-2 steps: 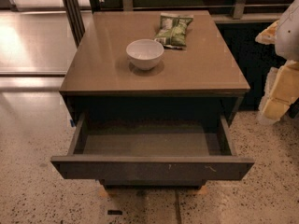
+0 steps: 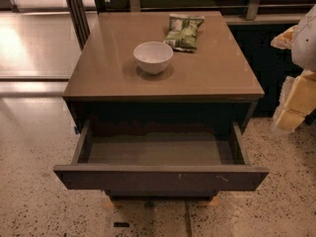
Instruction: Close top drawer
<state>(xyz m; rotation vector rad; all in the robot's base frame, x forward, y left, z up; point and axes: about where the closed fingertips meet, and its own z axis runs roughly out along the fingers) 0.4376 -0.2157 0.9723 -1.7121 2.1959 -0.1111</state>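
The top drawer (image 2: 160,177) of the brown cabinet stands pulled far out toward me. Its flat dark front has small pale scratches right of centre, and its grey interior (image 2: 155,151) holds nothing. My gripper (image 2: 295,104), pale yellow and white, hangs at the right edge of the camera view. It is beside the cabinet's right side, above and right of the drawer's right corner, and is not touching it. The lower drawer fronts are hidden under the open drawer.
A white bowl (image 2: 153,57) and a green snack bag (image 2: 183,32) sit on the cabinet top (image 2: 108,73). Speckled floor surrounds the cabinet. A dark post (image 2: 76,11) stands at the back left and dark furniture at the back right.
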